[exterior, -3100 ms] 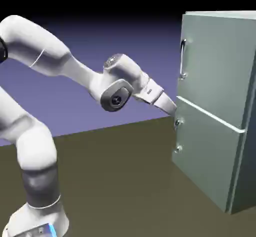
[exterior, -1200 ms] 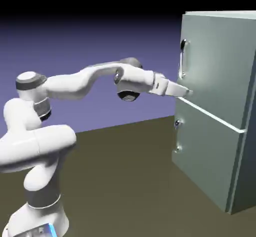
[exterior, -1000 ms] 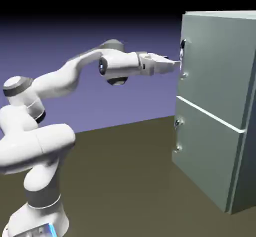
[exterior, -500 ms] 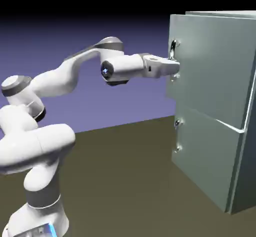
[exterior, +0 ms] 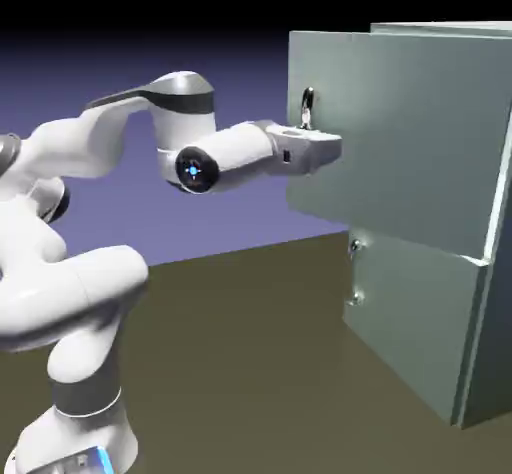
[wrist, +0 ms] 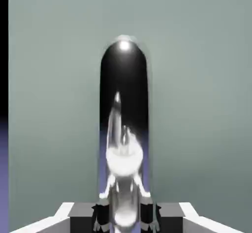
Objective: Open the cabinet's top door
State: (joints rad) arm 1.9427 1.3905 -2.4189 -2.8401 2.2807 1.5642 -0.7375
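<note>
The pale grey-green cabinet (exterior: 470, 262) stands at the exterior view's right. Its top door (exterior: 400, 132) is swung partly outward to the left, away from the cabinet front. A slim silver bar handle (exterior: 307, 107) runs upright near the door's free edge. My gripper (exterior: 315, 144) is shut on the lower part of this handle, with the arm reaching in from the left. In the hand view the shiny handle (wrist: 124, 114) rises up the middle against the door panel (wrist: 202, 104), and the gripper (wrist: 124, 217) pinches its base between the dark fingertips (wrist: 101, 216).
The lower door (exterior: 410, 312) stays flush, with two small knobs (exterior: 356, 246) at its left edge. The brown floor (exterior: 250, 362) spreads out in front of the cabinet. My arm's base (exterior: 75, 432) stands at the lower left.
The gripper shut on the handle and drew it to the left. The top door swung out from flush to clearly ajar, and the forearm pulled back with it.
</note>
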